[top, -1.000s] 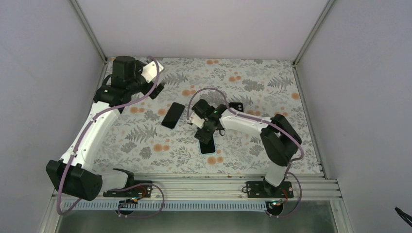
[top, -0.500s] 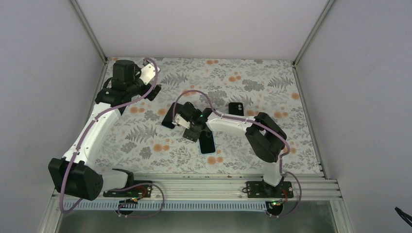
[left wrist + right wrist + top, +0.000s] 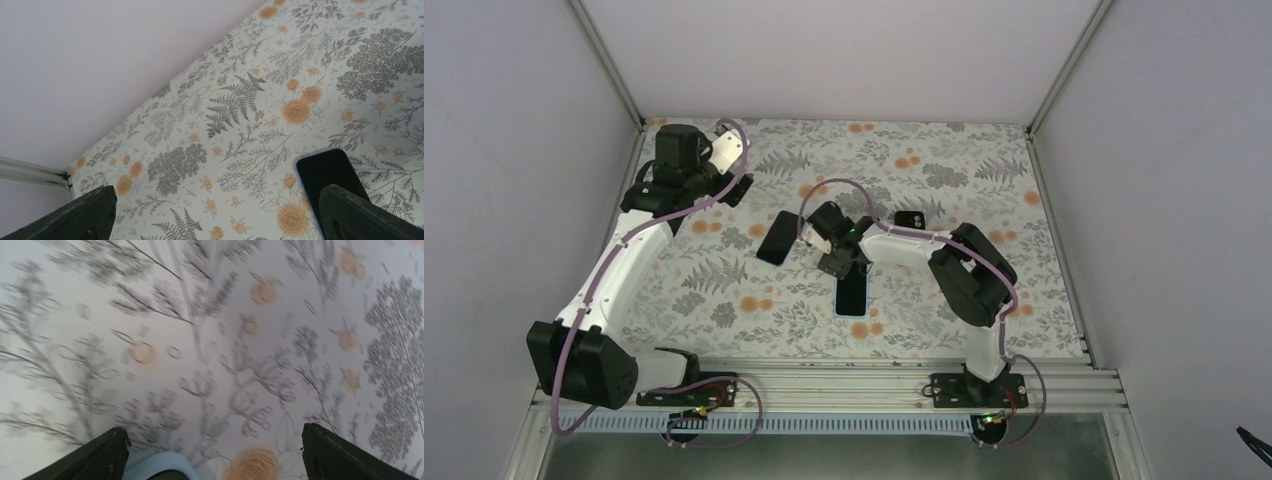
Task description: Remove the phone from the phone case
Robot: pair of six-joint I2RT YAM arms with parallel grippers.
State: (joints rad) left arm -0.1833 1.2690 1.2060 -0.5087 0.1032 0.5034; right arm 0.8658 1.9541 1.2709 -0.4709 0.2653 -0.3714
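A phone in a light blue case [image 3: 852, 296] lies screen up on the floral table near its middle. Only the case's blue corner [image 3: 159, 465] shows in the blurred right wrist view. My right gripper [image 3: 840, 266] hovers just over the far end of the cased phone, jaws open and empty [image 3: 215, 460]. A bare black phone [image 3: 780, 237] lies to the left of it and also shows in the left wrist view [image 3: 327, 175]. My left gripper [image 3: 738, 188] is open and empty [image 3: 220, 220] at the far left, behind the black phone.
A small black object [image 3: 911, 219] lies behind the right arm. The table cover [image 3: 984, 200] is a floral sheet, walled at the back and both sides. A metal rail [image 3: 854, 375] runs along the near edge.
My right gripper swung left toward the black phone, then back over the far end of the cased phone. The left arm shifted slightly. Both phones stayed put.
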